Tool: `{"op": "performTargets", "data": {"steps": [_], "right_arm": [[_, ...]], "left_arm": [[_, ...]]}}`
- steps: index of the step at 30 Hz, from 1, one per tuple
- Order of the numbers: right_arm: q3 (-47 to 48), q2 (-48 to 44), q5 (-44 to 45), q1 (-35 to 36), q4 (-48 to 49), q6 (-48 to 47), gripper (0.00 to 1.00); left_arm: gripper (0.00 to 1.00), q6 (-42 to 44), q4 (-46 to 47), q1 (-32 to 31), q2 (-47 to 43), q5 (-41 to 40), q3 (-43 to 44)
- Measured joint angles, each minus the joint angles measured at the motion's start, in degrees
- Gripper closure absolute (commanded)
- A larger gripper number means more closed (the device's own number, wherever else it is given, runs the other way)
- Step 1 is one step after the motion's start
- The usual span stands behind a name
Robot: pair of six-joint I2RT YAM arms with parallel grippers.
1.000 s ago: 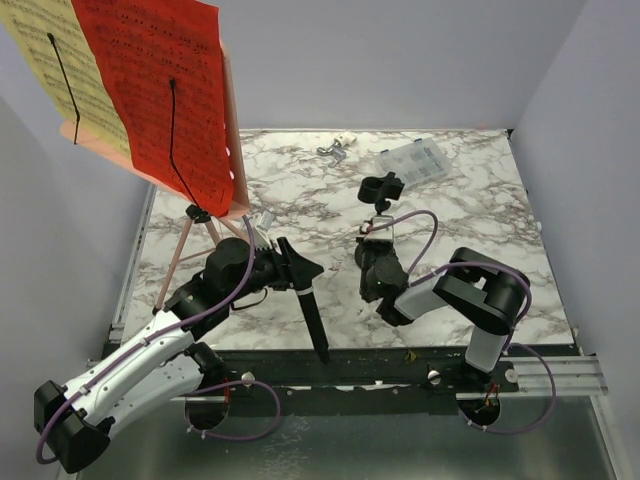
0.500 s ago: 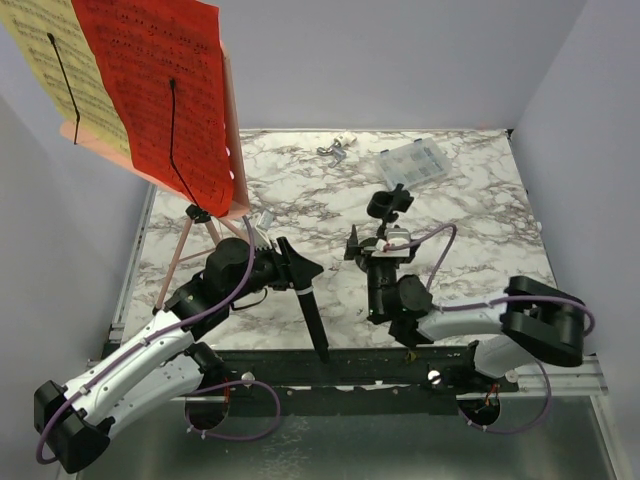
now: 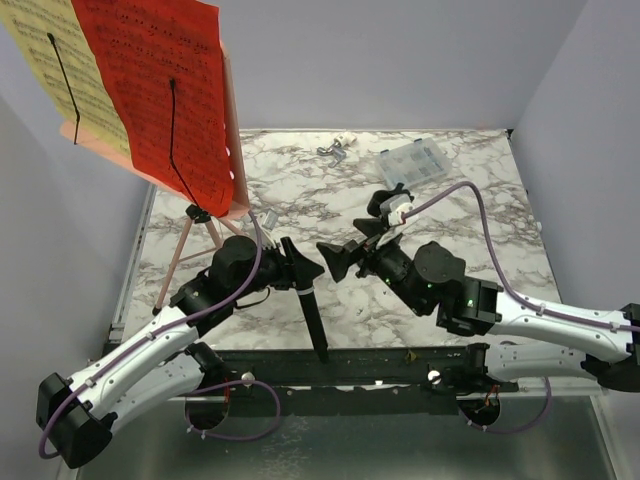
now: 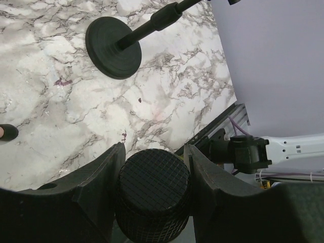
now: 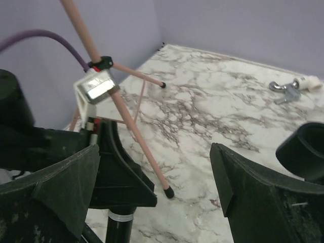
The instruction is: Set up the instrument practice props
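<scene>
- 7 o'clock, nearest: left gripper [image 3: 294,266] pinches the microphone [image 4: 153,195] at its mesh head, handle hanging toward 6.
- Centre: right gripper [image 3: 350,247] is spread wide and empty, facing it (handover likely). It should close squarely on the handle before the left lets go.
- 1 o'clock: round-based stand [image 4: 112,47], upright.
- 10 o'clock, farthest: music stand [image 3: 178,255], pages [image 3: 160,90] on.

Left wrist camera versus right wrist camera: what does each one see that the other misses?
Only the left wrist view shows the microphone with its mesh head up close, and the short stand's round black base. Only the right wrist view shows the pink tripod legs along their length, the small metal bits far back, and the right gripper open with nothing in it. Both show the marble table and the left gripper shut on the microphone, seen from opposite sides.
</scene>
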Motion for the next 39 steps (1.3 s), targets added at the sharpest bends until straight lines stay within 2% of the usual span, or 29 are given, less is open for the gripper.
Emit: {"op": "performTargets", "data": {"steps": [5, 8, 13, 19, 22, 25, 28, 33, 39], "right_arm": [[10.4, 0.8, -8.1, -3.8, -6.5, -6.8, 0.02], [12.3, 1.1, -15.9, -19.5, -7.0, -7.8, 0.01], [15.7, 7.7, -38.4, -48.0, -7.6, -4.7, 0.0], [12.2, 15.7, -70.8, -68.2, 1.8, 5.9, 0.0], [8.2, 17.1, -83.6, -72.0, 9.2, 8.6, 0.02], [3.7, 17.6, -97.1, -72.8, 17.6, 8.2, 0.06], [2.8, 19.2, -106.5, -73.3, 23.5, 7.2, 0.08], [5.2, 23.7, -116.0, -74.2, 26.1, 4.5, 0.09], [5.8, 26.3, -121.1, -74.3, 26.0, 3.4, 0.09]], "left_arm": [[1.0, 0.0, 0.0, 0.0, 0.4, 0.0, 0.0], [1.0, 0.0, 0.1, 0.0, 0.4, 0.0, 0.0], [1.0, 0.0, 0.4, 0.0, 0.5, 0.0, 0.0], [1.0, 0.0, 0.4, 0.0, 0.5, 0.3, 0.0], [1.0, 0.0, 0.4, 0.0, 0.5, 0.5, 0.0], [1.0, 0.1, 0.4, 0.0, 0.5, 0.7, 0.0], [1.0, 0.3, 0.4, 0.0, 0.5, 0.7, 0.0], [1.0, 0.8, 0.4, 0.0, 0.5, 0.9, 0.2], [1.0, 2.3, 0.4, 0.0, 0.7, 1.7, 2.3]]}}
